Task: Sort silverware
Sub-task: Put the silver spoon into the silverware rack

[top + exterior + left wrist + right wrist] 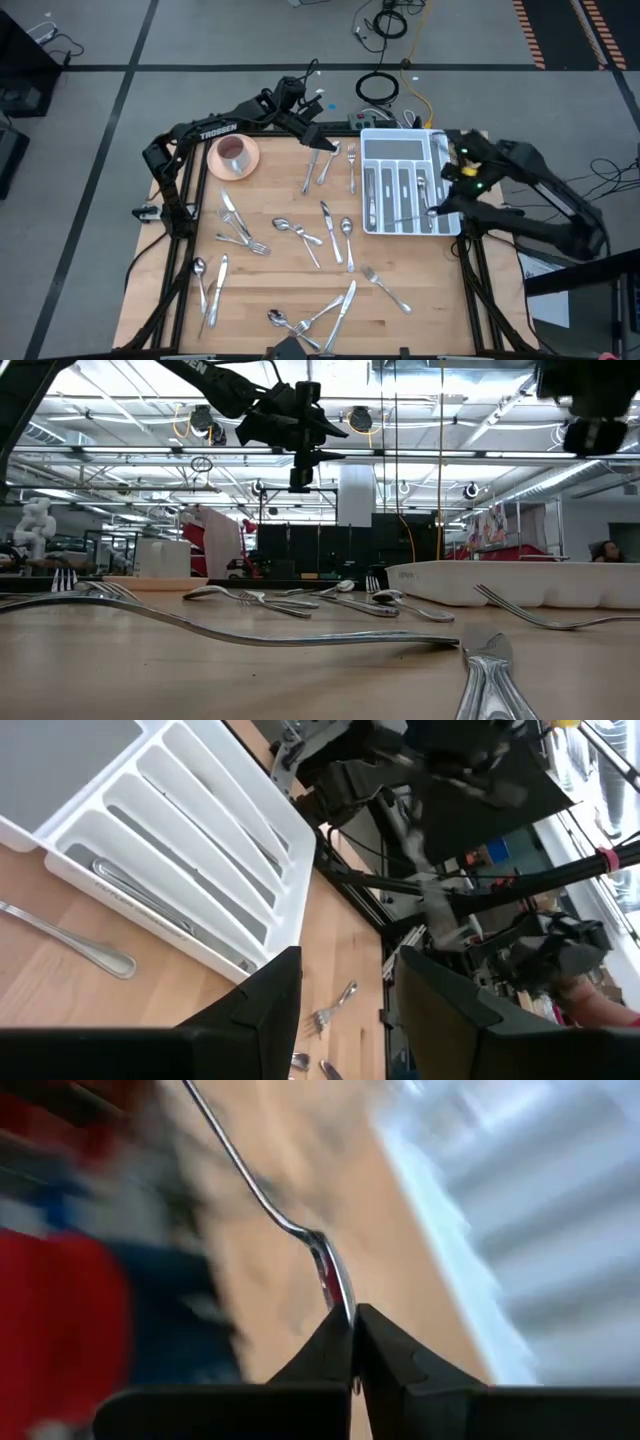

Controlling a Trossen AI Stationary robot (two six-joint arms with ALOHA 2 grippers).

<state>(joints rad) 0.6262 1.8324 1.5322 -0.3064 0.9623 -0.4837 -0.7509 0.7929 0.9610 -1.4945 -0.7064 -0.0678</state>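
Note:
Silverware lies scattered over the wooden table (290, 290): forks, spoons and knives such as a fork (385, 285) and a spoon (346, 235). More pieces lie in the white tray (408, 150) at the far right. My right gripper (354, 1342) is over the tray's near right corner (443, 207), shut on one slim silver piece (405, 219). My left gripper (345, 1010) hangs open and empty above the table's far edge (322, 142), left of the tray. My right gripper pinches the widened end (335, 1285) of the silver piece between its two fingertips. The slim handle (225, 1150) bends at the neck and runs away from the fingers. In the high view the piece sticks out toward the table's left, over the tray's near end.
A pink saucer with a cup (233, 155) stands at the far left, under my left arm. Cables (380, 88) lie on the floor beyond the far edge. Bare wood shows around the table's middle (300, 265) between the scattered pieces.

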